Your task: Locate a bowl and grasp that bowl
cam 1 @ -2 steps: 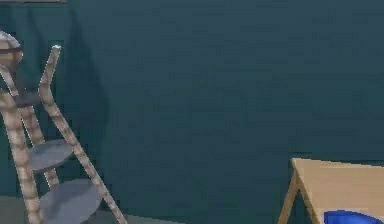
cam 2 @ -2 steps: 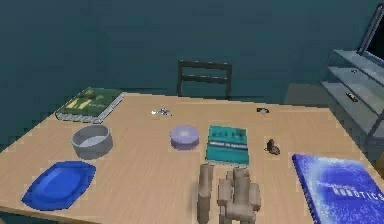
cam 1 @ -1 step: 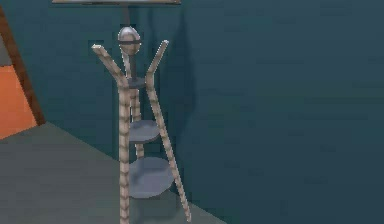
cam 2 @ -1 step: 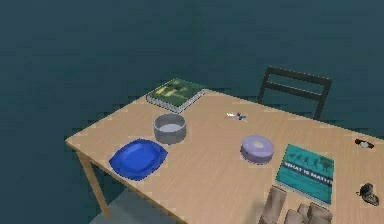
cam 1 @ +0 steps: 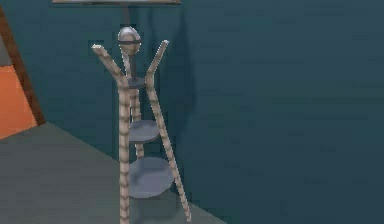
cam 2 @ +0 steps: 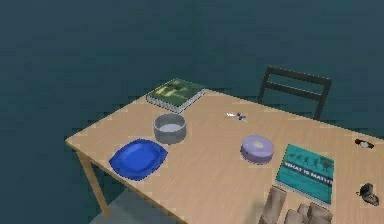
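Note:
A grey round bowl stands on the wooden table in the arm side view, left of the table's middle. In front of it, near the table's left corner, lies a blue shallow dish. A small lilac round thing sits to the right of the bowl.
A green book lies at the table's far edge and a teal book at its right. A small pale item lies near the far edge. A dark chair stands behind the table. A three-legged shelf stand stands ahead against a teal wall.

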You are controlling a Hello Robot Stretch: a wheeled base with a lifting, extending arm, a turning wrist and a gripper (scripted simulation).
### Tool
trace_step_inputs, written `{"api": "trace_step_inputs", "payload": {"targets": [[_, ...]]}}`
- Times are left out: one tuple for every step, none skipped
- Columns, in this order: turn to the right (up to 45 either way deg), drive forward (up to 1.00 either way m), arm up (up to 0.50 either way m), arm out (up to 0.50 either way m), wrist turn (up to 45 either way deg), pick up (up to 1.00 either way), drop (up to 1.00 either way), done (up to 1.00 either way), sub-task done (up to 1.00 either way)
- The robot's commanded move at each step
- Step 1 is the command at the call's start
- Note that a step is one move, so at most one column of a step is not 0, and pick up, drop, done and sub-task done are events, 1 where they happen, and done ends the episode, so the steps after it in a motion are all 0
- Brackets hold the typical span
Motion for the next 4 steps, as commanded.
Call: {"api": "trace_step_inputs", "payload": {"targets": [[0.0,0.00,0.32,0.00,0.0,0.00,0.00,0.00,0.00],[0.0,0.00,0.00,0.50,0.0,0.00,0.00,0.00,0.00],[0.0,0.00,0.00,0.00,45.0,0.00,0.00,0.00,0.00],[0.0,0.00,0.00,0.00,45.0,0.00,0.00,0.00,0.00]]}}
